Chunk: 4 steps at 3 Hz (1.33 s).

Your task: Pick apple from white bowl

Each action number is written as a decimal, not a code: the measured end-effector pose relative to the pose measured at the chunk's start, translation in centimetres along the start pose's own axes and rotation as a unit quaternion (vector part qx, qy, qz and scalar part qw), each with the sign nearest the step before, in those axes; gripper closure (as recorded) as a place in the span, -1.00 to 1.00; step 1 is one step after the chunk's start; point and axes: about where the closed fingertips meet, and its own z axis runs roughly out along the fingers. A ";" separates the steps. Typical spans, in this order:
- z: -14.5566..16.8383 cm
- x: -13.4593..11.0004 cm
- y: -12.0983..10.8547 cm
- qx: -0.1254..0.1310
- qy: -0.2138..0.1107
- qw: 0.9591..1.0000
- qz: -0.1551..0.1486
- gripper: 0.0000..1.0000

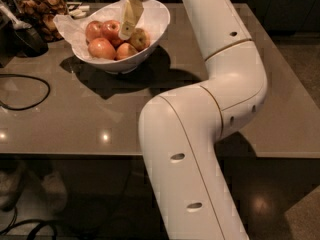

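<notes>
**Gripper (123, 34) low over the white bowl (157, 28), tip beside the apple (110, 28)**

My gripper hangs at the top of the view, a pale yellow, flat, tapering piece slanting down and to the left into the bowl. I cannot tell whether it is released or clenched, and I cannot tell whether it touches any fruit.

At the far left a glass jar (42, 6) of brown, rough-looking snacks stands at the table's back edge, with a dark object (26, 39) in front of it. A thin black cable (27, 91) loops over the smooth grey-brown table (75, 129), which shows small glints of light.

Crumpled white paper (67, 26) spills over the bowl's left rim. The bowl is wide, glossy and white, its rim sloping unevenly, higher at the back right. In it lie several round, shiny apples. The deep red apple sits in the middle of the heap, just left of my gripper's tip, between another red apple (93, 30) on its left and a yellow-brown one (139, 38) on its right. An orange-red apple (101, 48) lies in front.

My arm (220, 84), smooth white and rounded, bends across the right half of the view and hides much of the table there. Bare tabletop lies in front of the bowl, reaching to the near edge.
</notes>
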 end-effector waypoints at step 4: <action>2.4 -0.3 0.3 -0.015 0.022 1.000 -0.016 -0.64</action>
